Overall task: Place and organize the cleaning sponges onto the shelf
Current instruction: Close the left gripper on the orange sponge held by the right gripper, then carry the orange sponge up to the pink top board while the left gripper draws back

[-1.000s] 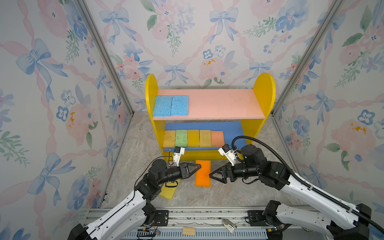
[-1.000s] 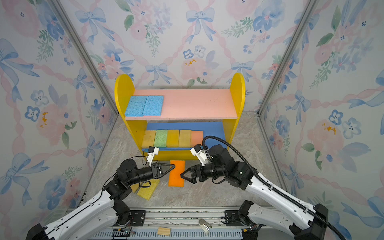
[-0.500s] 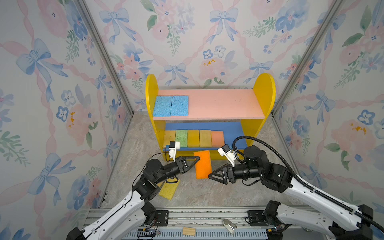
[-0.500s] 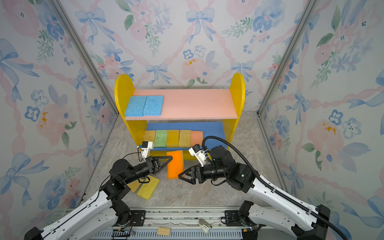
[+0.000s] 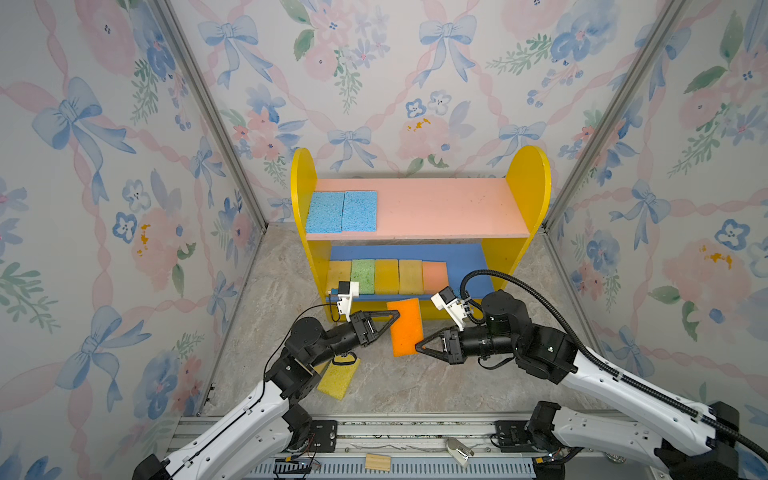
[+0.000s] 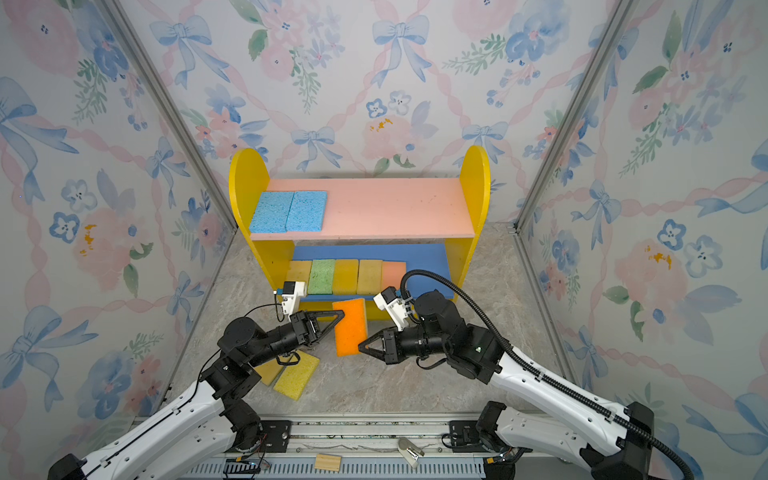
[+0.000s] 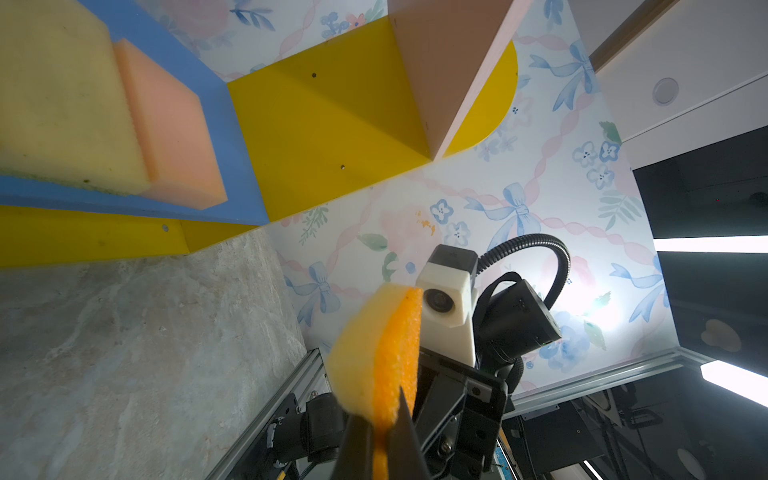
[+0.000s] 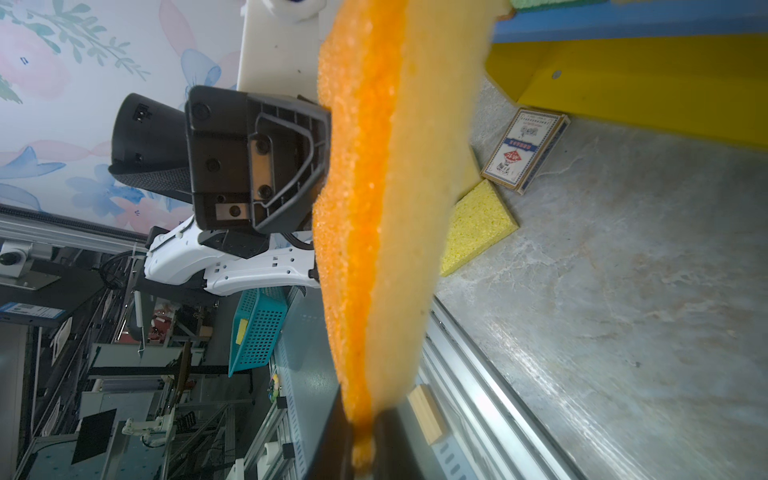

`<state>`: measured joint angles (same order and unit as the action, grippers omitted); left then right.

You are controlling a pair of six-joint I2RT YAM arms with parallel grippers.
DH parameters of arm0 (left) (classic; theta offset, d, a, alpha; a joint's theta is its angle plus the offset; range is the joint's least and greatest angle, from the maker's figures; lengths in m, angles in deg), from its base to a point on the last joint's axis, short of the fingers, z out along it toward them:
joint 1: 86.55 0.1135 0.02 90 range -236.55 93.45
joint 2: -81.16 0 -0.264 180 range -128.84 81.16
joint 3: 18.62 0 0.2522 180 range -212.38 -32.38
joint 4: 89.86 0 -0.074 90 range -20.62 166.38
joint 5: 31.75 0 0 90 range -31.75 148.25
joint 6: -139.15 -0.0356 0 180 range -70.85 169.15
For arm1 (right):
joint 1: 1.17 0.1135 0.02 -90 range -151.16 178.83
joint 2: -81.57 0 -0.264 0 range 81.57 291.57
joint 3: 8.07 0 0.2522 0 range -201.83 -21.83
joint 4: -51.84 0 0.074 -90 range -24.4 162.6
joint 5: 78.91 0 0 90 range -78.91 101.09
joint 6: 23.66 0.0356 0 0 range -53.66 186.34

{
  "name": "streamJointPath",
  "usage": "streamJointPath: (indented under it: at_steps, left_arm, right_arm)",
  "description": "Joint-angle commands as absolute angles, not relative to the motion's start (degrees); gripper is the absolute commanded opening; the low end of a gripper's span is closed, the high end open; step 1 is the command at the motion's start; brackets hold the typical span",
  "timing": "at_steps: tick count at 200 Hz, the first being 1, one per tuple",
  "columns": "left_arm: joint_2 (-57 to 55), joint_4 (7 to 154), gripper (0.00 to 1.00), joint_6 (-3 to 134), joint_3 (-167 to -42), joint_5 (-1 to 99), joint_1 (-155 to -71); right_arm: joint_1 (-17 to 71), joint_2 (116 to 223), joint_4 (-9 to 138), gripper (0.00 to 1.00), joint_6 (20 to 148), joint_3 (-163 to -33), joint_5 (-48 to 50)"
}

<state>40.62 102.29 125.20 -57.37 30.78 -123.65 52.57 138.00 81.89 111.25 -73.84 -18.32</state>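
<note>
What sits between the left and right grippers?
The orange sponge, pinched at opposite edges by the left gripper and right gripper; both top views show it.

Both arms stretched in well above the table, tips facing each other: left gripper (image 5: 395, 315) jaws pinched on the orange sponge (image 5: 406, 330) at its far corner, right gripper (image 5: 418, 345) jaws clamped on its near corner.
</note>
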Motion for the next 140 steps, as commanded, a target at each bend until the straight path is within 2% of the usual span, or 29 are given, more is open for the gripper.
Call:
streamJointPath:
  at_steps: [1, 29, 40, 87, 140]
  left_arm:
    - [41.76, 103.46, 0.30, 124.55, -58.16, 29.05, -122.37]
    - [45.09, 92.10, 0.83, 118.53, -60.40, 27.97, -117.66]
    - [46.36, 84.69, 0.97, 114.26, -62.55, 28.98, -115.95]
    - [51.08, 67.78, 0.98, 101.15, -65.74, 33.32, -112.95]
    - [47.32, 58.86, 0.98, 86.66, -68.97, 39.62, -112.68]
  right_arm:
    - [53.06, 136.63, 83.95, 0.07, 111.18, -75.28, -14.28]
    - [52.88, 133.77, 90.46, 0.07, 109.96, -78.08, -8.59]
    - [52.85, 133.05, 92.92, 0.07, 109.40, -80.30, -7.06]
    - [52.84, 137.50, 102.44, 0.06, 105.78, -96.64, -5.00]
    - [45.85, 153.19, 111.66, 0.06, 104.55, -120.32, -6.35]
